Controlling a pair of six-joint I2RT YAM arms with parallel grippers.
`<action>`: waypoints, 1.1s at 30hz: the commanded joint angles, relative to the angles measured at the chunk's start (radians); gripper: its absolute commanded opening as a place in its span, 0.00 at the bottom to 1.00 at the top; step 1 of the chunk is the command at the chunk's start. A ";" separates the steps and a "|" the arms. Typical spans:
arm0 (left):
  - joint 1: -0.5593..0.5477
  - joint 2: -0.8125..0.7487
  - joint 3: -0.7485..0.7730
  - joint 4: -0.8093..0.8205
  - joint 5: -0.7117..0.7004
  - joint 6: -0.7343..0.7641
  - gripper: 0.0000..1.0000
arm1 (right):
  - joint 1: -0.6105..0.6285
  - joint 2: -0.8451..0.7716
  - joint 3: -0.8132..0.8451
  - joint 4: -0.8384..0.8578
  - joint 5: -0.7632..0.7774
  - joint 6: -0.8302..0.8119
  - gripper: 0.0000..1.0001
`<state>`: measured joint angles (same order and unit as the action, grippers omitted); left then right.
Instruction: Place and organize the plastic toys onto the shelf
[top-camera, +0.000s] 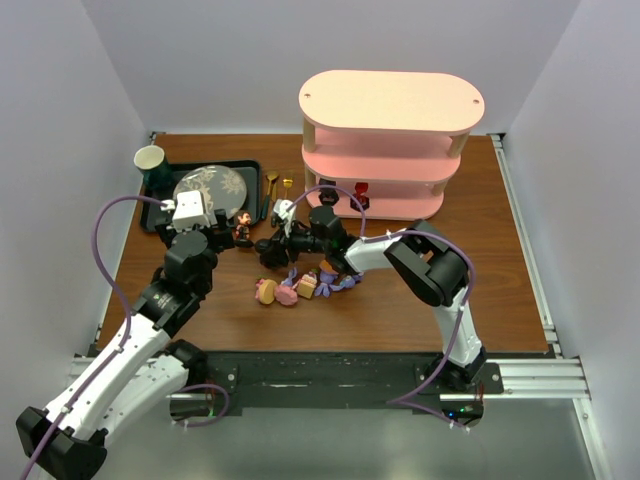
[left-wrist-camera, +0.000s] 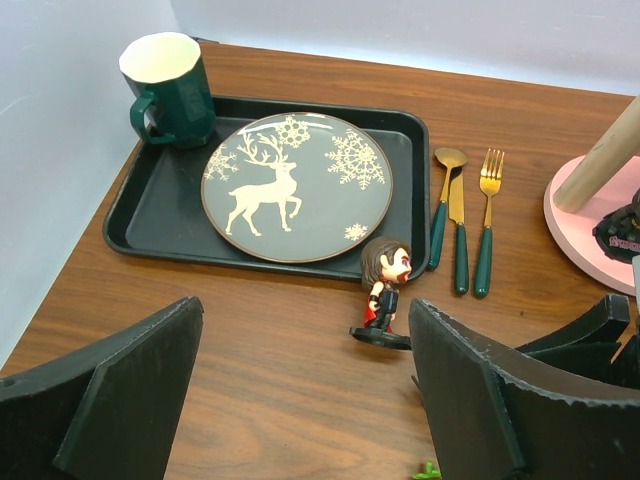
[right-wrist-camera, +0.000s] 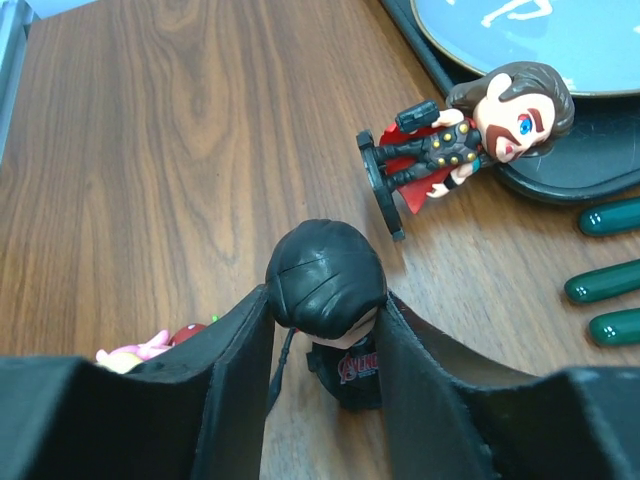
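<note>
Right gripper: fingers clenched on black-haired dark-based plastic figurine, one pad at each side of its head; base apparently on brown wooden worktop.

Left gripper: fingers spread wide, grasping nothing; red-caped brown-haired figurine upright just ahead.

Pink three-tier shelf: well apart from both sets of fingers.

Handling: round head likely slippery. Lift straight up, keep upright, clear caped figurine before swinging shelfward.
</note>
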<state>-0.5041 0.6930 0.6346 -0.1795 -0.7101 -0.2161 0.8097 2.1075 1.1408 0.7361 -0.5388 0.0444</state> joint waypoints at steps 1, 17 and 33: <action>0.010 -0.006 -0.004 0.048 0.003 0.018 0.88 | -0.003 -0.017 0.019 0.049 -0.015 -0.011 0.31; 0.015 -0.023 -0.004 0.045 0.003 0.018 0.88 | -0.055 -0.248 -0.185 0.140 0.244 0.021 0.23; 0.019 -0.036 -0.001 0.041 0.018 0.011 0.88 | -0.246 -0.543 -0.449 0.043 0.552 0.094 0.23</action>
<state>-0.4911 0.6670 0.6346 -0.1795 -0.7010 -0.2161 0.6147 1.6257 0.7353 0.7616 -0.0998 0.1135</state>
